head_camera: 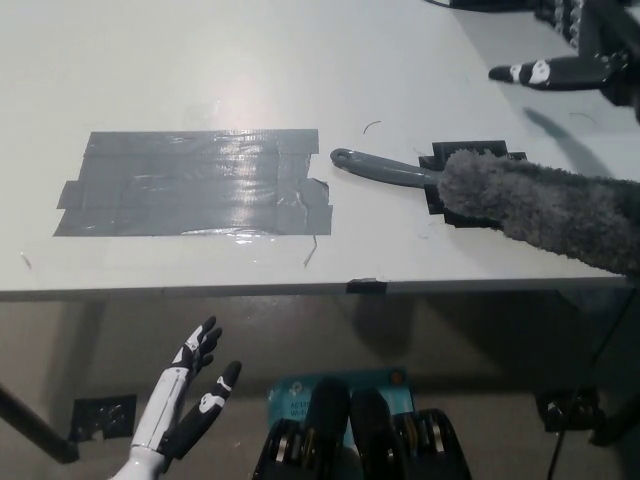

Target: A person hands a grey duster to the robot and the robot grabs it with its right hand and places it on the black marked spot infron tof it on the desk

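Observation:
The grey duster lies on the white desk, its fluffy head stretching to the right edge and its grey handle pointing left. The fluffy head covers most of the black marked spot, of which only corners show. My black right hand is raised at the top right, well above and behind the duster, fingers apart and holding nothing. My white left hand rests open below the desk's front edge at the lower left.
A large patch of grey tape strips covers the desk's left middle. A small black clip sits on the desk's front edge. A dark object lies at the desk's far edge.

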`<action>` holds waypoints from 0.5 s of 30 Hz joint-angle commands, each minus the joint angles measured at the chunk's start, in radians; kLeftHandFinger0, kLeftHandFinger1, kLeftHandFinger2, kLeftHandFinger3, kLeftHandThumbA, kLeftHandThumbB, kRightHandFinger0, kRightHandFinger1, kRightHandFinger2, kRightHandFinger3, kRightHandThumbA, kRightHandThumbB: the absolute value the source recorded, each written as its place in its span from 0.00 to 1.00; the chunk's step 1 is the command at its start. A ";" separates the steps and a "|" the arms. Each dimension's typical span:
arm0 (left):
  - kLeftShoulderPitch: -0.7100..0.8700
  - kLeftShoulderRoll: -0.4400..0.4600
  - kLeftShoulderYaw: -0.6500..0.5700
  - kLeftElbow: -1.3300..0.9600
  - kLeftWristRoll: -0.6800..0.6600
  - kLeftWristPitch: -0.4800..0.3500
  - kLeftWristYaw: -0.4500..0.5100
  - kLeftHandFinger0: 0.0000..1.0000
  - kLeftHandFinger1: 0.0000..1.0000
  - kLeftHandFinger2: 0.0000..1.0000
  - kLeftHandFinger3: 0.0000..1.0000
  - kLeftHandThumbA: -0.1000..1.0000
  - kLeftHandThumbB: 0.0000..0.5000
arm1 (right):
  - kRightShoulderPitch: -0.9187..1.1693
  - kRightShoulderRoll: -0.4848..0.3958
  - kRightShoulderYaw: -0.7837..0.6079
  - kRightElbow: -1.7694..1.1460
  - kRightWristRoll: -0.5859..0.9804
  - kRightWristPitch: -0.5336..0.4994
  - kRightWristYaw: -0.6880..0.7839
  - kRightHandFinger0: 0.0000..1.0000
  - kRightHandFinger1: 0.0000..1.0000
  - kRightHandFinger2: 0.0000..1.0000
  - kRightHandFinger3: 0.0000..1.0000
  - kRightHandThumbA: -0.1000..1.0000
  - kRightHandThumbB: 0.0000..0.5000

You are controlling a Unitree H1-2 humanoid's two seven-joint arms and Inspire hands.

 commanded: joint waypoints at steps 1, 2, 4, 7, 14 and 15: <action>-0.060 0.016 -0.002 -0.044 0.009 -0.011 -0.020 1.00 1.00 1.00 1.00 0.80 0.28 | 0.064 -0.103 -0.179 -0.939 0.326 0.161 -0.043 1.00 1.00 1.00 1.00 1.00 1.00; -0.059 0.017 -0.002 -0.044 0.008 -0.011 -0.020 1.00 1.00 1.00 1.00 0.80 0.28 | 0.079 -0.098 -0.175 -0.961 0.313 0.156 -0.049 1.00 1.00 1.00 1.00 1.00 1.00; -0.062 0.016 -0.001 -0.039 0.010 -0.012 -0.017 1.00 1.00 1.00 1.00 0.80 0.28 | 0.192 -0.051 -0.152 -1.107 0.268 0.159 -0.093 1.00 1.00 1.00 1.00 1.00 1.00; -0.061 0.016 0.000 -0.034 0.007 -0.013 -0.017 1.00 1.00 1.00 1.00 0.82 0.28 | 0.347 0.035 -0.105 -1.176 0.177 0.023 -0.116 1.00 1.00 1.00 1.00 1.00 1.00; -0.057 0.014 0.002 -0.032 0.007 -0.011 -0.012 1.00 1.00 1.00 1.00 0.84 0.28 | 0.708 0.174 0.010 -1.192 0.090 -0.144 -0.096 1.00 1.00 1.00 1.00 1.00 0.82; -0.054 0.015 0.002 -0.033 0.008 -0.013 -0.012 1.00 1.00 1.00 1.00 0.85 0.28 | 0.732 0.185 0.020 -1.178 0.078 -0.151 -0.095 1.00 1.00 1.00 1.00 1.00 0.86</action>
